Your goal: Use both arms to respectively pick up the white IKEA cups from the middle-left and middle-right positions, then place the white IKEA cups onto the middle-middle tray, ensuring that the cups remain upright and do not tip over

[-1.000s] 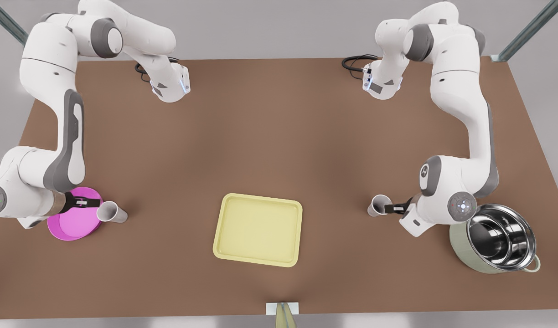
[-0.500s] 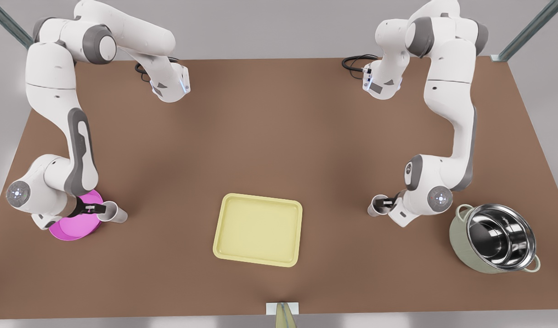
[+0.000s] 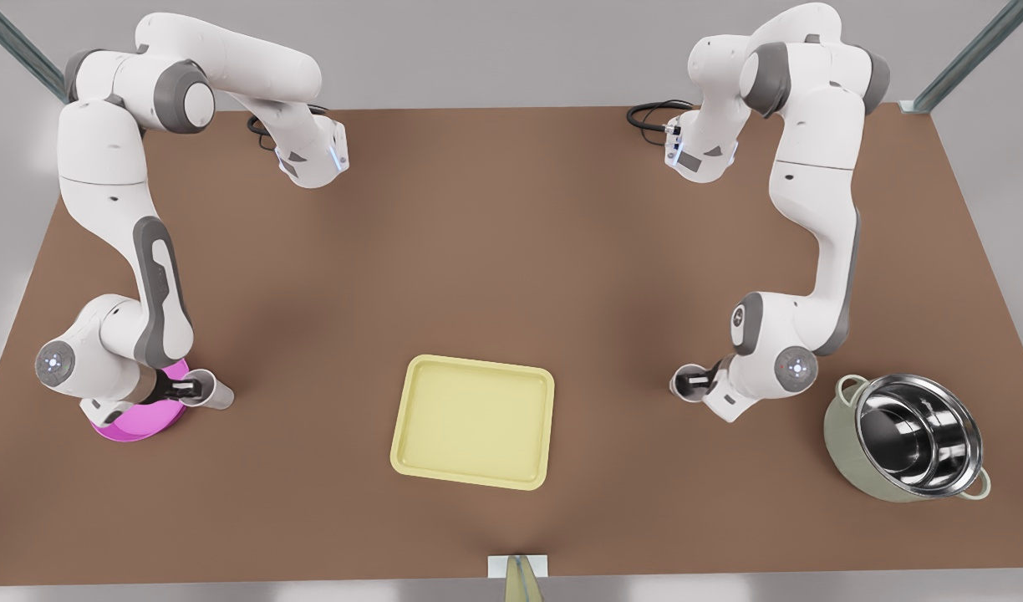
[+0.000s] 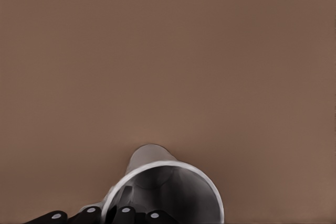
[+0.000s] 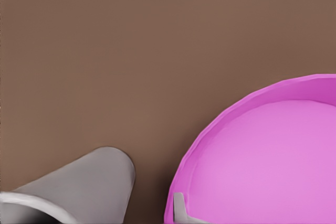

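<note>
Front view: tray (image 3: 473, 420) sits mid-table on the brown table (image 3: 495, 251), pale yellow floor fully exposed, well apart from both cups.

On the front view's left, the right gripper (image 3: 184, 387) is down at the rim of the dish-side cup (image 3: 213, 393). This cup stands on the table just beside the pink dish (image 3: 135, 422), whose far part is covered by the arm's wrist. Can't tell from this view whether the grip is closed on the cup.

On the front view's right, the left gripper (image 3: 700, 381) sits at the mouth of the pot-side cup (image 3: 681, 383), which is on the table between the tray and the steel pot (image 3: 913, 435). Grip state can't be read either. Pot interior shows shiny steel walls and floor; the outside is pale green.

Left wrist view: pot-side cup (image 4: 173, 192) seen from above the rim, with the grey inner wall and bottom visible. The left gripper (image 4: 105, 216) has black hardware right at the rim, some of it dipping inside the mouth. Contact or clamping is not resolvable. Brown table (image 4: 168, 51) lies all around.

Right wrist view: dish-side cup (image 5: 84, 187) outer wall, apart from the pink dish (image 5: 262, 150) by a strip of table. Dish interior is plain pink.
</note>
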Controlling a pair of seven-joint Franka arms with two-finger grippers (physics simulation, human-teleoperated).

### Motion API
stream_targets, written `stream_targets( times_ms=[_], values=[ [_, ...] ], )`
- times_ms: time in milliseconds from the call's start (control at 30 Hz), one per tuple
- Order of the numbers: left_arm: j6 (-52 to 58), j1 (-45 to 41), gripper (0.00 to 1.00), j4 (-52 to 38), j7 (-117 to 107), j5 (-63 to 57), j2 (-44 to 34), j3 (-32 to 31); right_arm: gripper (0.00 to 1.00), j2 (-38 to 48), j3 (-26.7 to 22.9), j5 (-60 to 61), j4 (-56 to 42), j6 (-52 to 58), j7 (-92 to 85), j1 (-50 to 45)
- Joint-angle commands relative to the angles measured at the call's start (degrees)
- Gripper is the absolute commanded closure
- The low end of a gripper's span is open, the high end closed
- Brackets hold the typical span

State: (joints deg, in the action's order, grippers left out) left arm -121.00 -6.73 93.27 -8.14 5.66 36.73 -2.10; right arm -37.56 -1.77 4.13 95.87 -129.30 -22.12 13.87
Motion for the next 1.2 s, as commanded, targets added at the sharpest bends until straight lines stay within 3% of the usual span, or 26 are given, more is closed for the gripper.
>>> stream_targets(
  times_ms=[0, 33, 100, 200, 300, 400, 533, 867, 900, 967, 1000, 1033, 1067, 1167],
  values=[
    [6.3, -0.6, 0.79, -5.3, -2.0, 0.7, 1.6, -0.1, 0.71, 0.1, 0.0, -0.4, -0.1, -0.6, -5.0, -0.1],
    [16.1, -2.1, 0.79, -15.0, -8.7, 0.1, 4.5, -1.0, 0.74, 0.1, 0.0, -0.4, -0.2, -0.6, -5.0, -0.1],
    [19.2, -2.9, 0.79, -22.8, -22.7, 0.2, 4.4, -6.5, 0.79, 0.5, 0.1, -0.4, -0.4, -0.1, -5.0, -0.2],
    [10.3, -10.1, 0.79, -25.5, -25.9, 0.1, 5.8, -8.9, 0.79, 1.8, 1.7, 0.1, -0.7, 2.2, -5.6, -0.2],
    [7.8, -16.9, 0.79, -39.3, -29.7, 0.0, 15.7, -9.1, 0.79, 4.4, 7.0, 4.1, -0.8, 6.0, -5.2, -0.5],
    [1.5, -19.7, 0.79, -41.8, -32.8, -0.1, 18.9, -7.6, 0.79, 4.1, 12.3, 8.0, -1.0, 6.5, -2.7, -2.4],
    [-1.5, -21.0, 0.79, -42.2, -33.3, -0.1, 22.1, -6.2, 0.79, 4.1, 12.3, 7.6, -4.0, 6.5, 21.3, -15.4],
    [-1.6, -21.2, 0.77, -41.4, -33.8, -2.1, 24.5, -5.9, 0.79, -3.2, 11.6, 4.0, -12.2, -0.1, 47.1, -30.6],
    [-1.6, -21.2, 0.65, -41.4, -33.8, -2.1, 24.6, -5.9, 0.79, -4.4, 11.6, 3.9, -12.2, -1.7, 48.3, -31.3],
    [-1.7, -21.2, 0.54, -41.4, -33.8, -2.1, 25.0, -5.9, 0.79, -5.9, 11.6, 3.9, -12.4, -3.8, 48.4, -32.0],
    [-1.7, -21.2, 0.54, -41.4, -33.8, -2.1, 25.0, -5.9, 0.79, -6.7, 11.5, 3.9, -12.5, -4.0, 48.4, -32.0],
    [-1.7, -21.1, 0.39, -41.4, -33.7, -2.1, 25.0, -5.9, 0.79, -7.6, 11.4, 3.9, -13.0, -4.8, 48.4, -32.1],
    [-1.7, -21.1, 0.0, -41.4, -33.7, -2.1, 25.0, -5.9, 0.79, -7.9, 11.4, 3.7, -13.1, -5.2, 48.4, -32.1],
    [-1.7, -21.1, 0.0, -41.4, -33.7, -2.1, 24.9, -5.9, 0.79, -8.8, 11.4, 3.1, -13.2, -6.1, 48.4, -32.1]
  ],
)
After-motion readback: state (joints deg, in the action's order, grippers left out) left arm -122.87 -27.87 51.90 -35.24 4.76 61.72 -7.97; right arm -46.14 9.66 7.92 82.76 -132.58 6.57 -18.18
